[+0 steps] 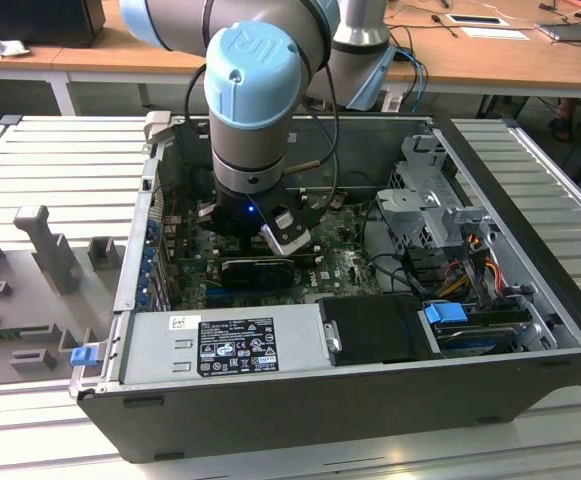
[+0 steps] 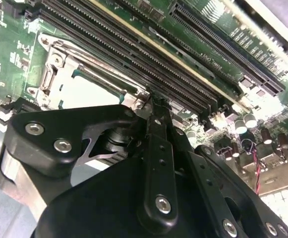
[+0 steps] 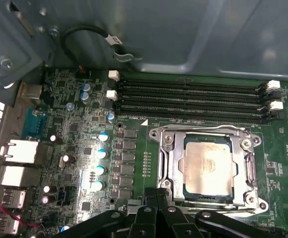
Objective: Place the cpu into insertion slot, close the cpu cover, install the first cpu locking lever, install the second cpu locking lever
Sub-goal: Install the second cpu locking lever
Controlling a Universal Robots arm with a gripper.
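In the first wrist view the cpu [image 3: 208, 166] lies flat in the insertion slot [image 3: 209, 199], its pale metal face showing through the square opening of the cpu cover [image 3: 175, 163]. The cover is down over it. My gripper [image 3: 157, 196] is at the socket's near edge, its black fingers pressed together with no gap. The second wrist view shows the gripper [image 2: 152, 102] touching a corner of the cover [image 2: 59, 63] beside the cpu [image 2: 84, 91]. A thin locking lever [image 3: 253, 171] runs along the cover's side. In the exterior view the arm [image 1: 253, 150] reaches down into the computer case.
Long black memory slots [image 3: 188, 99] run just beyond the socket, under the grey case wall [image 3: 183, 34]. Capacitors [image 3: 101, 153] and rear ports [image 3: 17, 153] stand beside it. The case holds a power supply [image 1: 220, 340], a drive cage [image 1: 430, 190] and loose cables [image 1: 470, 270].
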